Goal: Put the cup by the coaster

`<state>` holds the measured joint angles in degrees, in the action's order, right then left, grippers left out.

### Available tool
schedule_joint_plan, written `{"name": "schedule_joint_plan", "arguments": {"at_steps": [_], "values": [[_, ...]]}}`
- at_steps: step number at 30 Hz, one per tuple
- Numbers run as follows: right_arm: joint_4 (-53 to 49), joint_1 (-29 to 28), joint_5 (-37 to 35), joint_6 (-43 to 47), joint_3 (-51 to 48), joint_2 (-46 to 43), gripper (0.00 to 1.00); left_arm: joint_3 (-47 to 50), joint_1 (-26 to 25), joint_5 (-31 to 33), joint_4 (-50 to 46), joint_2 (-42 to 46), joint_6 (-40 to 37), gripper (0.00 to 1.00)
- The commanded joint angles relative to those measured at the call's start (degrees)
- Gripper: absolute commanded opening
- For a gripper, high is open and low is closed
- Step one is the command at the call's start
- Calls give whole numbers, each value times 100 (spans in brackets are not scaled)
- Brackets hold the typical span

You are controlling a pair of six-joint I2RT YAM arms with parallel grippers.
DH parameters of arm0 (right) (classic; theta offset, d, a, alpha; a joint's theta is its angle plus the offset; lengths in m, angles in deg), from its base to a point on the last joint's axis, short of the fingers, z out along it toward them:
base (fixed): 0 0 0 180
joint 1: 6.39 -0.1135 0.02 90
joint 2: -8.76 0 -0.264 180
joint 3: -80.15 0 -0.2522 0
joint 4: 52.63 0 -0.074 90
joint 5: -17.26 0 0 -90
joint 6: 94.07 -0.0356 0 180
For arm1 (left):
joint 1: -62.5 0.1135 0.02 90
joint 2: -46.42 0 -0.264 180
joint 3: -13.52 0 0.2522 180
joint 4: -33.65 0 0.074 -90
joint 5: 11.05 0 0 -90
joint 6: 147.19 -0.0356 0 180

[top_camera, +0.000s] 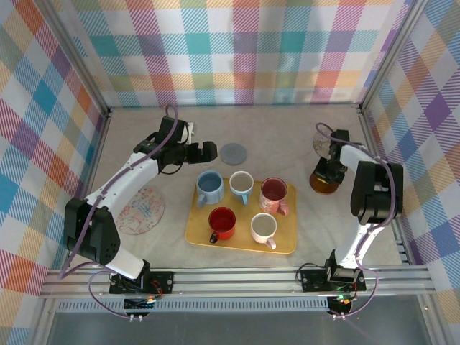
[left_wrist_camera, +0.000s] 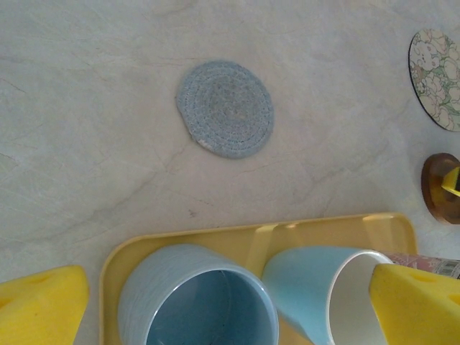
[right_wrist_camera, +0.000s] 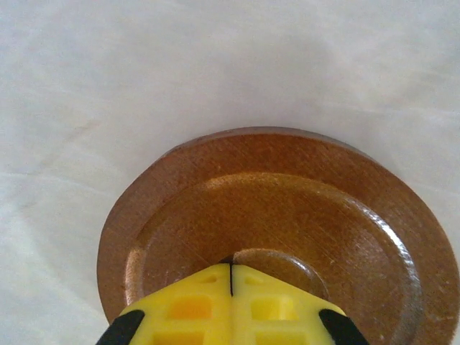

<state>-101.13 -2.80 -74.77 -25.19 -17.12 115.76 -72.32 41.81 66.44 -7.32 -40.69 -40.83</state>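
Note:
Several cups stand on a yellow tray (top_camera: 192, 233): a blue cup (top_camera: 210, 185), a light blue one with a white inside (top_camera: 241, 185), a pink one (top_camera: 274, 192), a red one (top_camera: 222, 221) and a white one (top_camera: 264, 228). A grey round coaster (top_camera: 233, 152) lies on the table just behind the tray. My left gripper (top_camera: 205, 152) hangs open above the tray's back left corner, and its wrist view looks down on the blue cup (left_wrist_camera: 198, 298) and the grey coaster (left_wrist_camera: 225, 108). My right gripper (right_wrist_camera: 231, 269) is shut, empty, over a brown wooden coaster (right_wrist_camera: 287, 208).
A floral coaster (top_camera: 142, 210) lies left of the tray by the left arm. Another patterned coaster (top_camera: 321, 140) lies at the back right, behind the brown coaster (top_camera: 323, 182). Checked walls close in the table on three sides.

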Motion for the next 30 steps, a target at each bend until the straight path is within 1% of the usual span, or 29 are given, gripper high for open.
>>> {"name": "schedule_joint_plan", "arguments": {"at_steps": [1, 9, 18, 30], "values": [[-53, -314, 240, 162, 304, 339, 0, 130, 65, 27, 118, 271, 143, 100], [-228, -798, 340, 324, 1264, 1006, 0, 194, 74, 191, -23, 388, 82, 100], [-411, -1182, 698, 494, 2404, 1763, 0, 106, 91, 384, -76, 123, 200, 100], [-201, -1531, 1348, 578, 3078, 2378, 0, -56, 91, 940, -245, -145, 443, 100]]}}
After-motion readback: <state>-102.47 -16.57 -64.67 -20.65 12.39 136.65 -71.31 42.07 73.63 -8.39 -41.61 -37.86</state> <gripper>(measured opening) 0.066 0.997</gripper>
